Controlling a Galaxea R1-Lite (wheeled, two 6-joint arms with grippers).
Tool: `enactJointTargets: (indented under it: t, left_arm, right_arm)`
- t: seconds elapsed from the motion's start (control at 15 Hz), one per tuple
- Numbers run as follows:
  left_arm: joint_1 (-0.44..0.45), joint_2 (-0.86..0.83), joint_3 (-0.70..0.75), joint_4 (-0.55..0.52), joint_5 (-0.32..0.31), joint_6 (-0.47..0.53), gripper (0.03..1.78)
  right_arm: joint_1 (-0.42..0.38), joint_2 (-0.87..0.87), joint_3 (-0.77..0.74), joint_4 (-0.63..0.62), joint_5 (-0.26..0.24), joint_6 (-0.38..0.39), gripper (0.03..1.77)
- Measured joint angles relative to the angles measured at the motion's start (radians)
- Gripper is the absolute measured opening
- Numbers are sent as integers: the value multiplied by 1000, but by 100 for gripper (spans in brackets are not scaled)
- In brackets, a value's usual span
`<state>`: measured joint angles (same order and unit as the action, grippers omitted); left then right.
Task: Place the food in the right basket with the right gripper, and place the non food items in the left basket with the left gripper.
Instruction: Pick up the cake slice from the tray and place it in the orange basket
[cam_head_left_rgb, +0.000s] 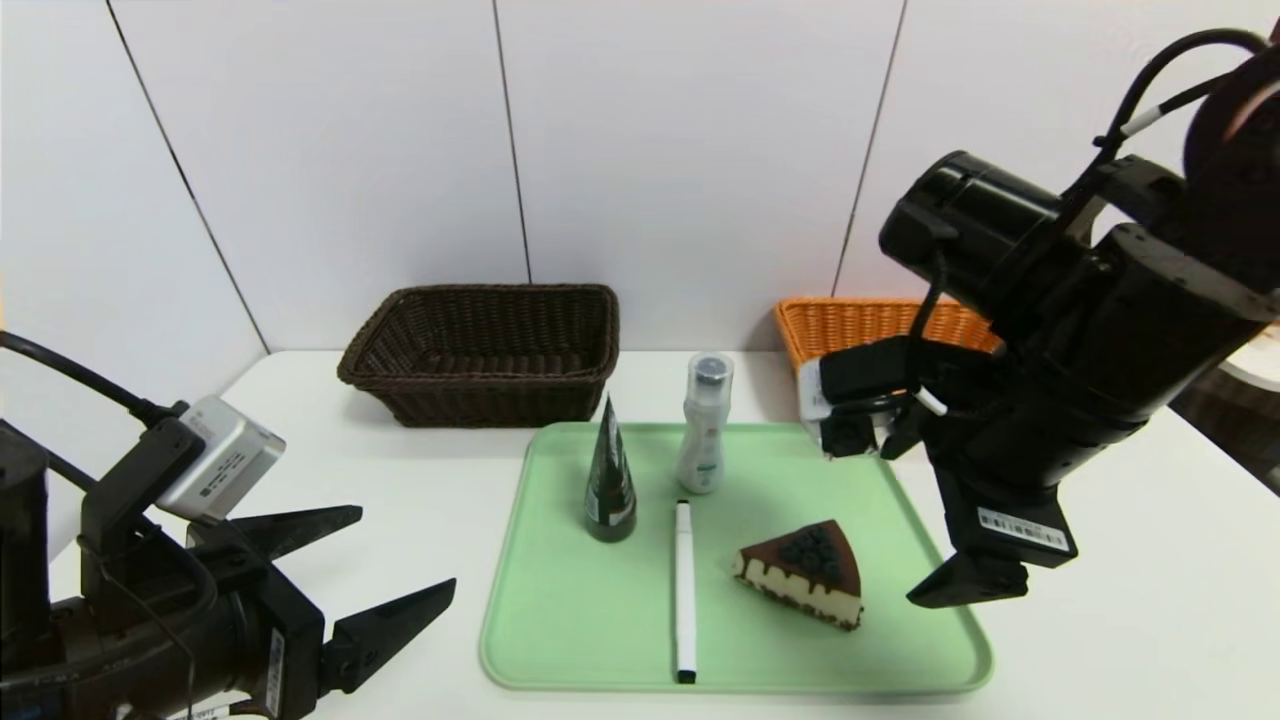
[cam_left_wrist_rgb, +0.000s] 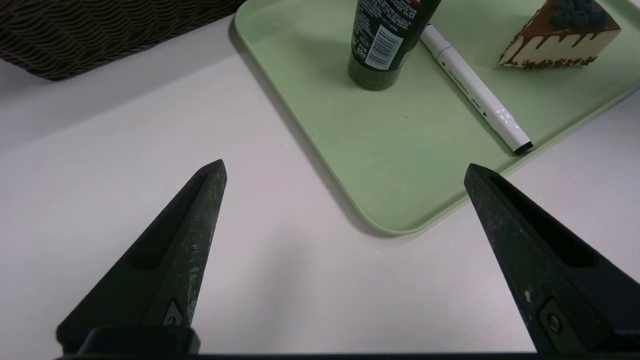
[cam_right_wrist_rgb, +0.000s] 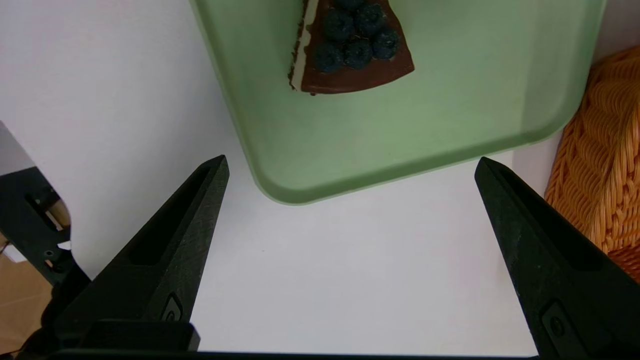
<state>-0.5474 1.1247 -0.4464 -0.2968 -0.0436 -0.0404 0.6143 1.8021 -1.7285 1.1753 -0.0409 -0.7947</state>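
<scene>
Green tray: flat on the white counter, in front of the two baskets. Dark brown basket: behind the tray, toward my left. Orange basket: behind the tray, toward my right, partly hidden by my right arm.

My left gripper: over the counter, left of the tray, fingers spread wide, nothing between them. My right gripper: above the tray's right edge, fingers likewise far apart, nothing held.

On the tray, bulkier items first. Cake slice: right of centre, dark glaze, cream side with drips, blueberries on top. White bottle: upright near the back edge, clear cap. Black tube: standing on its cap, left of the bottle, tapered end up. White marker: lying front to back between tube and cake, black tip at the front edge.
</scene>
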Motion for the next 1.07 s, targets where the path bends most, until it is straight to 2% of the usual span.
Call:
enactJointTargets:
  t: [0.27,0.53,1.07]
  left_arm:
    - [1,-1,1,0,5,1,169]
    - [1,2,0,1,6,1,169]
    - [0,17,-6,3,4,3,169]
  right_arm:
    - [-24,83,-49,-26,7,-18,170]
    - [-30,144,-77,-29,64,-36,170]
    - [-19,224,-59,-51,65,-47,170]
